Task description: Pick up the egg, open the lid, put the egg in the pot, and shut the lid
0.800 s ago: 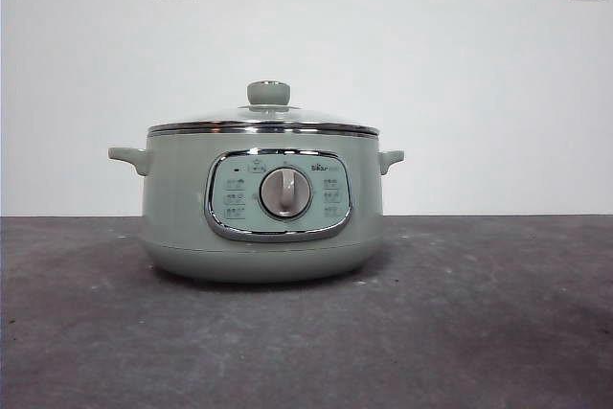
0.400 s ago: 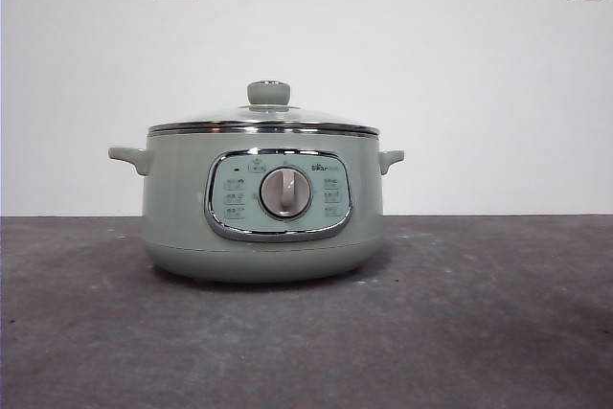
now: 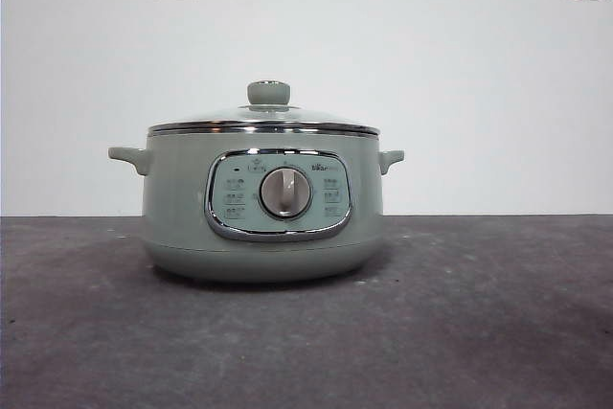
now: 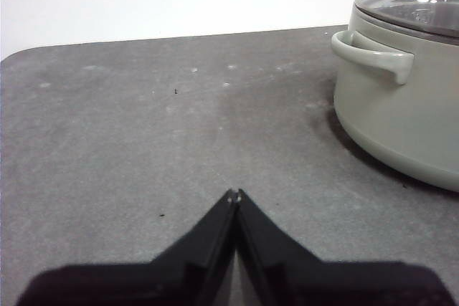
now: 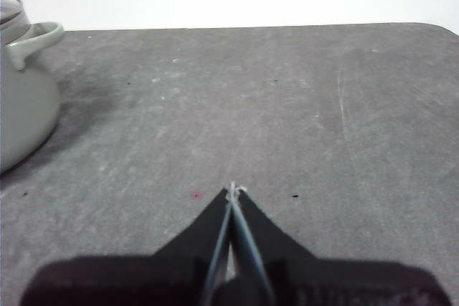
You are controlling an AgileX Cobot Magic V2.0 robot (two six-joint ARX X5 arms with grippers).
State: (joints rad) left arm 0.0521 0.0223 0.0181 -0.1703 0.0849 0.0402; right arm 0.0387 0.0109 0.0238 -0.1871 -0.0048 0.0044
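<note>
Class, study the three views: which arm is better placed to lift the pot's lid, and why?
Left, probably: the left gripper, shut, shows the pot and lid large and near; the right gripper, also shut, catches only the pot's edge.

No legible txt; pot (image 3: 263, 203) panel logo & btn labels too blurry.

Left gripper (image 4: 234, 195): hanging low over the table, its two black jaws pressing together tip to tip, gripping nothing.
Right gripper (image 5: 234, 190): hanging low over the table as well, jaws meeting at the tips with only a thin seam between them, gripping nothing.
Arms in the front view: neither one is showing.
</note>
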